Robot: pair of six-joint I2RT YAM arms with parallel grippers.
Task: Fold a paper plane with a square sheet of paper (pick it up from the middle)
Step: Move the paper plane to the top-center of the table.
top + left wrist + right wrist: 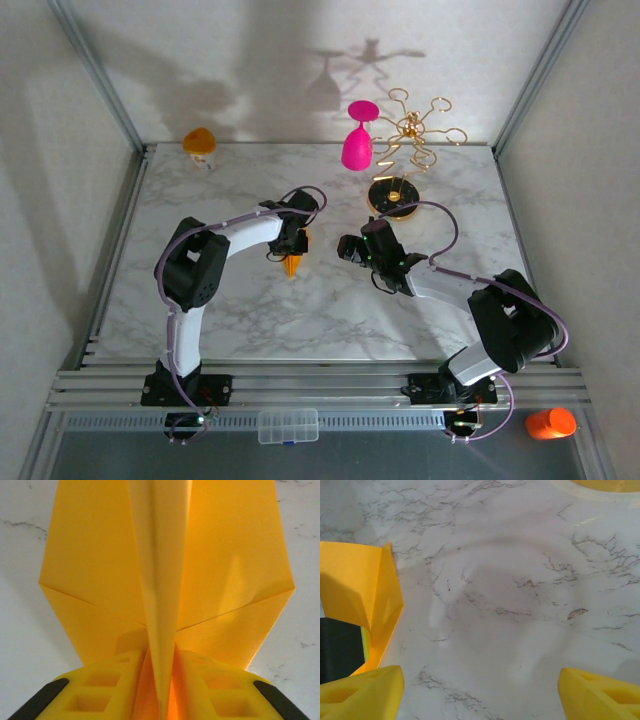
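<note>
The paper plane (293, 264) is a yellow-orange dart lying on the marble table left of centre, its tip pointing to the near edge. In the left wrist view its wings (95, 580) spread flat and its upright centre fold stands between my left gripper's (161, 672) yellow fingers, with thin lit gaps on both sides. The left gripper (291, 243) hangs right over the plane, slightly open. My right gripper (350, 248) stands to the plane's right, open wide over bare marble (480, 692). One wing (360, 580) shows at the left of the right wrist view.
A gold rack (412, 135) on a round base (393, 197) stands at the back right, with a pink goblet (358, 140) beside it. An orange-topped cup (199, 142) sits at the back left corner. A clear plastic box (288, 425) lies on the front rail.
</note>
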